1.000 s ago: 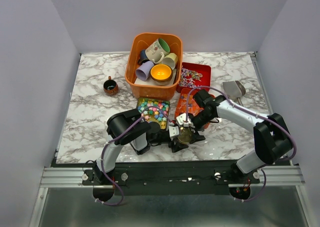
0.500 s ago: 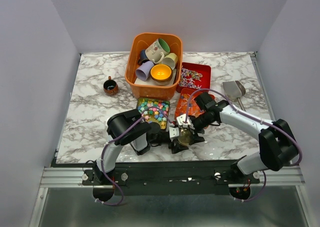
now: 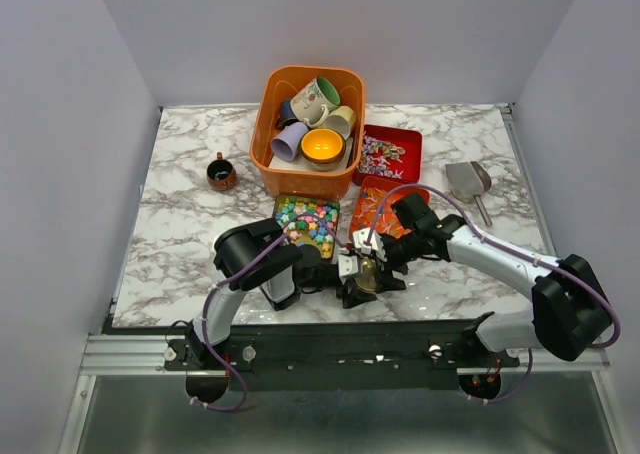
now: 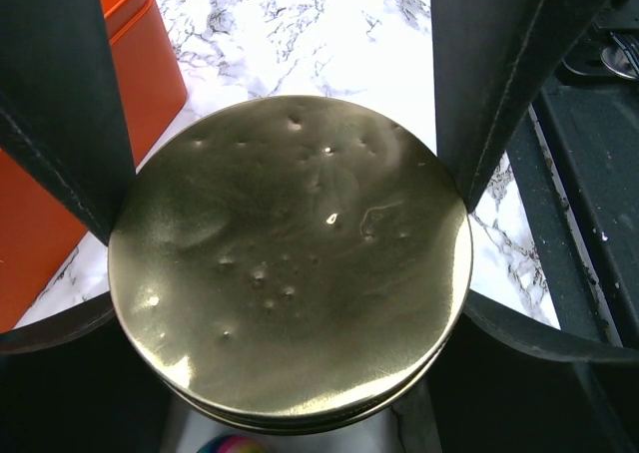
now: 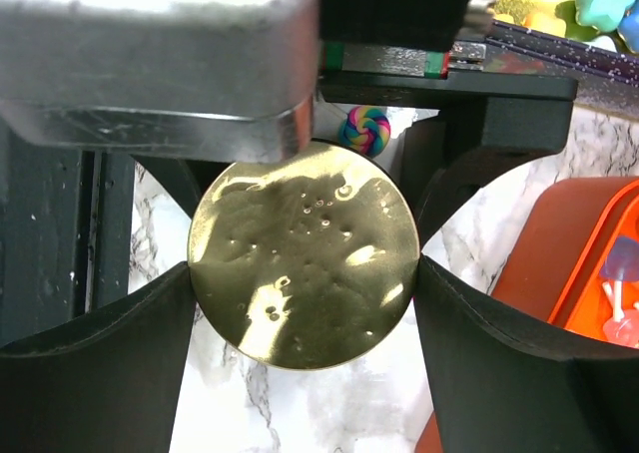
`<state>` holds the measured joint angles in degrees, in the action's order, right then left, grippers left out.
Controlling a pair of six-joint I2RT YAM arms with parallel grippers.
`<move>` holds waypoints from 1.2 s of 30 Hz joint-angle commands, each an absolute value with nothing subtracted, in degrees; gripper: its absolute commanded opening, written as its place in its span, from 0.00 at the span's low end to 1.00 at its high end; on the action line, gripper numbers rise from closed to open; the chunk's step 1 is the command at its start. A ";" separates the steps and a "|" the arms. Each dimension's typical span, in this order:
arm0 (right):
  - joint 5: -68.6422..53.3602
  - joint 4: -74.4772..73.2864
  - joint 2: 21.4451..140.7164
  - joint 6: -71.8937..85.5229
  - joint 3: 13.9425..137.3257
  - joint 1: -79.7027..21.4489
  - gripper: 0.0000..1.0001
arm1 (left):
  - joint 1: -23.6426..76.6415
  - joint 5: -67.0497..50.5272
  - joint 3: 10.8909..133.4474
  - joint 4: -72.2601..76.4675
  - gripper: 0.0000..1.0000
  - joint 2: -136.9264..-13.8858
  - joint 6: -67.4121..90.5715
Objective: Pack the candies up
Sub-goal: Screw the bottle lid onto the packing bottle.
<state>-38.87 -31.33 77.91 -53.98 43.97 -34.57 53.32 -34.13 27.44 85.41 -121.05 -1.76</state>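
A round gold tin stands on the marble near the front edge, its dented lid filling the left wrist view and the right wrist view. My left gripper is shut on the tin from the left, with its fingers against the rim. My right gripper is shut on it from the right, with its fingers touching both sides. One rainbow swirl candy lies on the table beside the tin. Multicolour candies fill a tray. Orange-red candies fill a tray, and speckled ones a red tray.
An orange bin holding several mugs stands at the back centre. A small brown cup sits to its left. A metal scoop lies at the right. The candy trays sit just behind the tin.
My right arm's elbow has swung right and toward the front, while its gripper stays at the tin. My left arm and the tin have not moved.
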 commanded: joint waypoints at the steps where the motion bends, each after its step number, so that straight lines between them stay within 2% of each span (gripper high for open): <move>1: -28.39 -29.62 80.25 -40.61 39.55 -35.07 0.59 | 53.79 -29.09 25.66 82.71 0.00 -122.69 -3.25; 4: -28.91 -29.44 79.46 -40.78 38.85 -35.07 0.62 | 53.79 -30.40 26.01 81.83 0.00 -122.61 -3.34; 6: -28.48 -29.18 79.37 -40.87 38.85 -35.07 0.68 | 53.88 -30.76 26.28 81.04 0.02 -122.52 -3.34; 8: -27.34 -28.92 79.37 -41.13 39.28 -35.07 0.70 | 53.79 -31.38 26.19 79.99 0.30 -121.91 -3.51; 9: -27.07 -28.74 79.45 -41.31 39.46 -34.98 0.71 | 53.79 -31.38 26.10 79.63 0.57 -120.95 -3.17; 11: -26.19 -29.09 79.80 -41.31 40.16 -35.07 0.71 | 53.79 -31.64 24.44 79.89 0.72 -119.71 -2.55; 13: -25.93 -29.53 80.59 -41.40 41.30 -35.07 0.71 | 53.79 -32.43 22.77 79.89 0.99 -116.99 -1.68; 23: -25.49 -30.14 81.30 -43.24 42.62 -35.07 0.72 | 53.44 -31.64 16.62 72.26 0.99 -104.34 -1.67; 29: -25.31 -31.20 81.04 -44.65 42.98 -35.07 0.87 | 53.35 -31.38 15.30 65.58 0.99 -95.72 -0.18; 30: -25.31 -31.38 81.04 -44.65 43.24 -35.07 1.00 | 53.35 -31.12 15.03 64.61 0.99 -94.06 -0.26; 36: -26.19 -33.57 79.46 -45.17 44.03 -35.07 1.00 | 53.44 -32.08 15.29 63.46 0.99 -92.11 1.58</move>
